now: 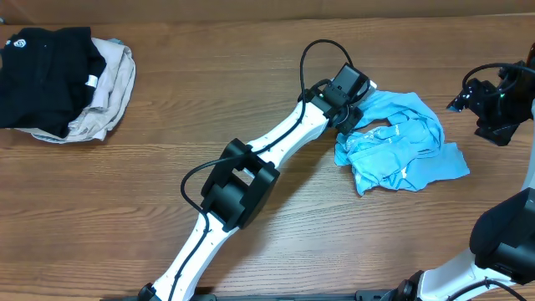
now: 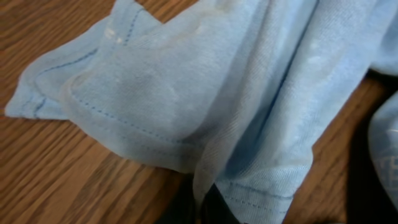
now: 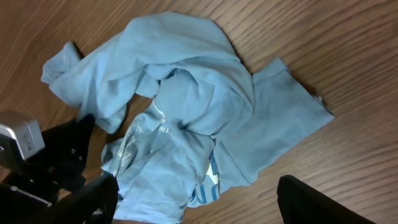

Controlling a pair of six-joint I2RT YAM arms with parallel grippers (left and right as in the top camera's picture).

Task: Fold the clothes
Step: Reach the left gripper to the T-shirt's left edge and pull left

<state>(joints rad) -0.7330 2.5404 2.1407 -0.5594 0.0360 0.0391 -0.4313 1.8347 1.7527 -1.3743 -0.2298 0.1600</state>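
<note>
- A sky-blue T-shirt (image 1: 401,142) lies crumpled in a loose heap on the wooden table (image 1: 251,75), right of centre, as seen from overhead. One flat panel spreads toward the lower right and the rest is bunched in folds.
- The left arm reaches diagonally across the table from the lower-left edge. The left gripper (image 1: 345,113) is planted on the upper-left edge of the T-shirt.
- In the left wrist view, a stitched hem and a fold of the blue cloth fill the frame. The fabric narrows into a pinch between the dark fingers (image 2: 221,211) at the bottom edge, so the left gripper (image 2: 202,208) appears clamped on the T-shirt.
- The right gripper (image 1: 472,100) hangs at the far right of the table, apart from the T-shirt and touching nothing.
- The right wrist view looks down on the heap (image 3: 186,106). The right gripper's two dark fingers (image 3: 93,199) stand wide apart at the bottom corners of the frame, grasping nothing.
- The same view shows the left gripper (image 3: 68,155) at the left side of the heap. Pale printed lettering (image 3: 158,115) shows among the creases.
- Well apart, at the top-left corner of the table, a black garment (image 1: 38,71) with a small white logo sits on a beige garment (image 1: 113,88), the two touching in one pile.
</note>
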